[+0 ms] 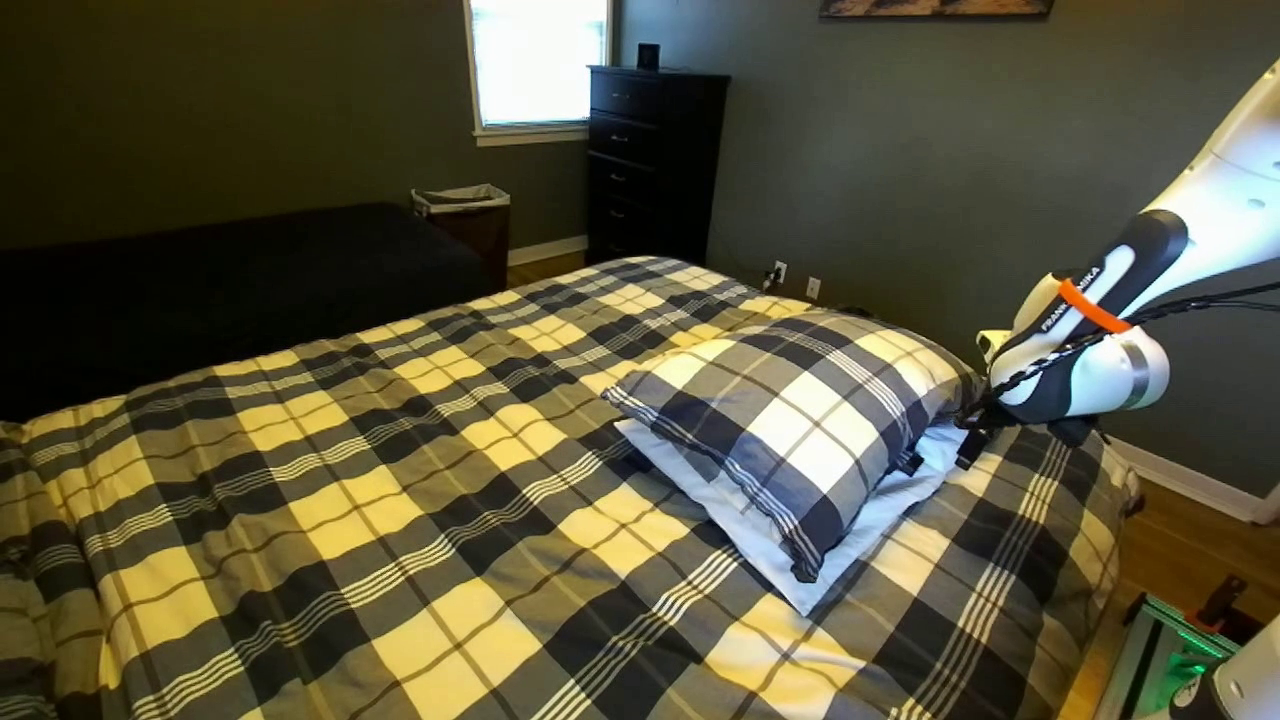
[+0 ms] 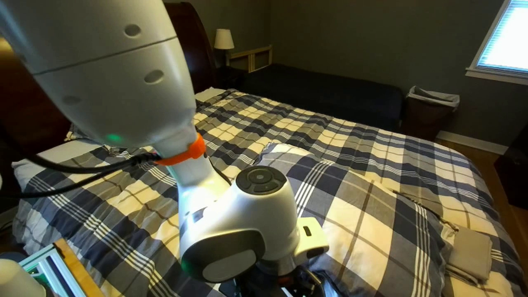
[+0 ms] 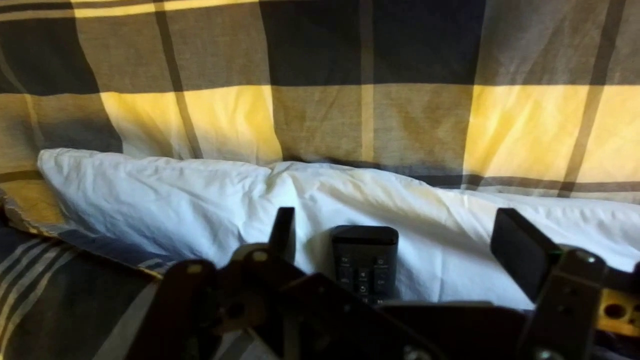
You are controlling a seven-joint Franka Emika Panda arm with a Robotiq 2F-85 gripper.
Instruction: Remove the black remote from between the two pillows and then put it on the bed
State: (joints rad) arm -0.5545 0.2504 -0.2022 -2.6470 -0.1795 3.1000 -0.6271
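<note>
Black remote [image 3: 365, 265] shows between our parted jaws, clear of both; beyond them we see a white pillow [image 3: 165, 195].

In an exterior view, down across the bed [image 1: 330, 520] to the dresser [image 1: 655, 165]; in an exterior view, past the nearby arm [image 2: 235, 222] to a wall [image 2: 350, 37] — both share bed, pillow [image 1: 800, 400], bin [image 1: 465, 230]. Wrist view — close, facing the remote [image 3: 366, 257].
</note>
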